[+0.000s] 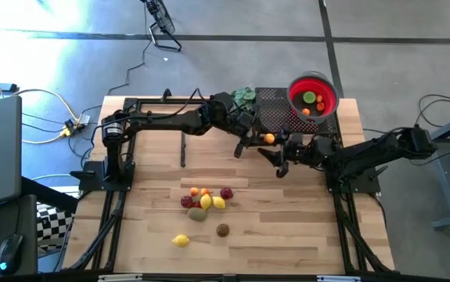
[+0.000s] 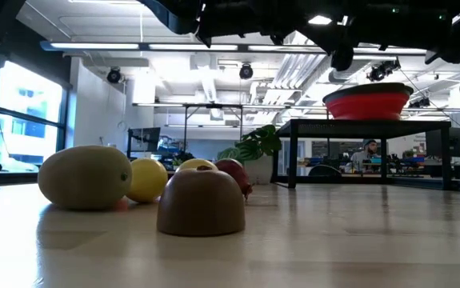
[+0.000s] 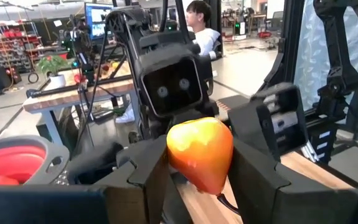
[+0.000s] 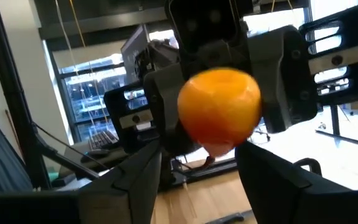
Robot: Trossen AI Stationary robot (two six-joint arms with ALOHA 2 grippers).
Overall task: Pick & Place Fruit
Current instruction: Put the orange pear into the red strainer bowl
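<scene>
The left gripper (image 1: pixel 262 139) is clenched on an orange fruit (image 1: pixel 269 138), holding it in the air over the far side of the table (image 1: pixel 287 235), just near of the black stand (image 1: pixel 275 106). In the left wrist view the fruit (image 3: pixel 200 152) sits squeezed between that arm's two dark fingers (image 3: pixel 147 171). Facing it, almost nose to nose, is the right gripper (image 1: pixel 281 157); in the right wrist view its fingers (image 4: pixel 138 168) stand apart on either side beneath the same fruit (image 4: pixel 219 111), and I can't tell whether they touch it.

To me this looks like a hand-over between the arms, mid-way: the left one has the fruit, the right one is lined up to take it. Next, I'd say, the right gripper should clamp down before the left lets go, then carry the fruit to the red bowl (image 1: pixel 312 95) on the stand at the far right, which already holds a few pieces.

The remaining fruit (image 1: pixel 205 200) lies clustered on the near middle of the table.
</scene>
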